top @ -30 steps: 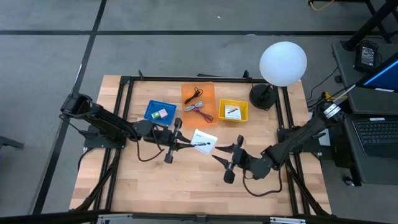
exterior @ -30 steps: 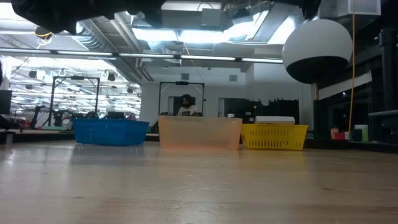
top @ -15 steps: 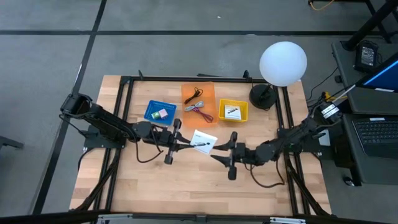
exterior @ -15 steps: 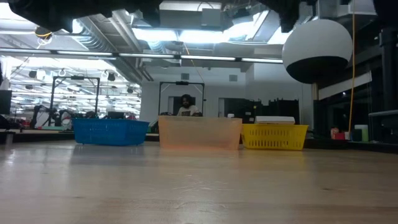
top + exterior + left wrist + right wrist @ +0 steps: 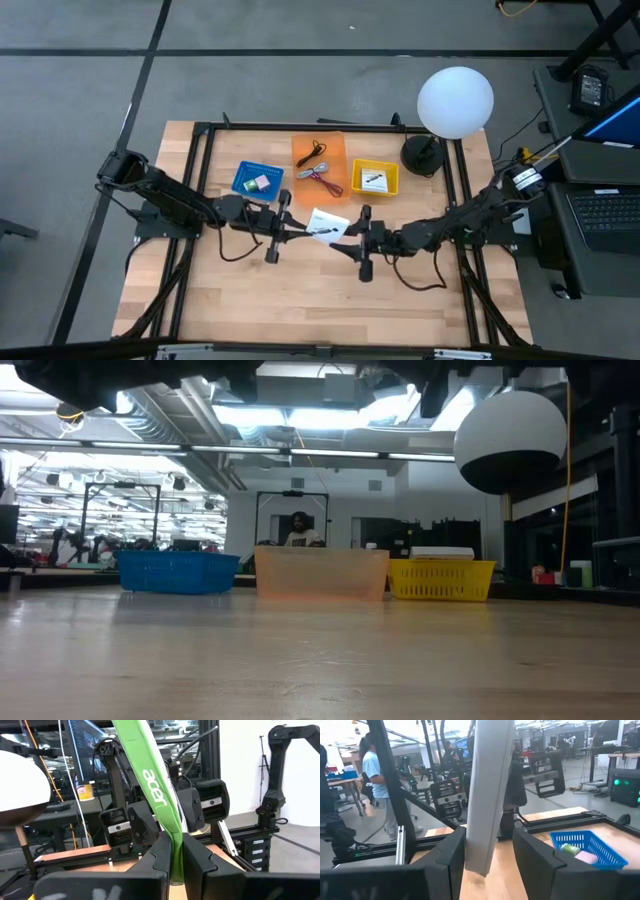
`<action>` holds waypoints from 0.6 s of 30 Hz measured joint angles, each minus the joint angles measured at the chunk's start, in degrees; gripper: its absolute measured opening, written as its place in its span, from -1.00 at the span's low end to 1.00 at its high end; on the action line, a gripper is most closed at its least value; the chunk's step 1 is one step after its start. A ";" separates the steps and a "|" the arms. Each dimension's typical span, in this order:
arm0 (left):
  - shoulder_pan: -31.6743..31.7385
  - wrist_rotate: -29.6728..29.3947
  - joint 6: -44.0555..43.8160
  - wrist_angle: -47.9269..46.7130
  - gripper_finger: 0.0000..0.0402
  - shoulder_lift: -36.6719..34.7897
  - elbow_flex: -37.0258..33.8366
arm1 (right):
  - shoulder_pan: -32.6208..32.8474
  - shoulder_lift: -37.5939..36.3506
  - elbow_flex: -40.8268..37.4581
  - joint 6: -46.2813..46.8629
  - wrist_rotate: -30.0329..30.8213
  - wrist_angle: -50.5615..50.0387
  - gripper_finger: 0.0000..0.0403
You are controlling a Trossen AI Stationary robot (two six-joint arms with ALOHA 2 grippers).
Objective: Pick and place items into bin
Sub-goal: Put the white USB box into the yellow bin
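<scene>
Wooden table (image 5: pixel 300 290) inside a black frame, lab floor around it, white globe lamp (image 5: pixel 455 101) at the far right corner. Three bins along the far edge: blue bin (image 5: pixel 258 180) with small pink and green pieces, orange bin (image 5: pixel 319 163) with cables, yellow bin (image 5: pixel 375 178) with one white card already in it.

Second card (image 5: pixel 327 225) is in the air mid-table, between the two arms. Left gripper (image 5: pixel 300 234) is clamped on one edge of it; the left wrist view shows a green "acer" face pinched tight between the fingers (image 5: pixel 162 851), card standing on edge. Right gripper (image 5: pixel 349 237) comes in from the opposite side, jaws parted and straddling the card's other edge; the right wrist view shows the pale card (image 5: pixel 487 795) running up between its fingers (image 5: pixel 451 855) with gaps visible on both sides, so no contact yet as far as I can tell.

Key relation: card's long axis runs roughly from one claw to the other, both nearly equal distance. Looks like a handover; right needs to close before left lets go. Yellow bin lies just beyond the card on the far side, closer to the right arm.

Risk: card slips or twists if left lets go early.
</scene>
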 joint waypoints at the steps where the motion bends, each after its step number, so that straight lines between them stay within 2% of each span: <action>1: 0.22 -0.17 0.00 0.00 -0.91 0.00 0.00 | -0.30 0.34 0.00 0.41 0.02 0.21 -0.27; 8: 1.50 -0.52 0.00 0.00 -0.91 0.00 0.00 | -2.44 1.76 0.00 1.00 -0.04 2.24 -0.45; 18: 1.65 -0.53 0.83 -0.14 -0.91 -0.04 0.02 | -2.72 1.76 0.00 -3.27 0.23 4.65 -0.77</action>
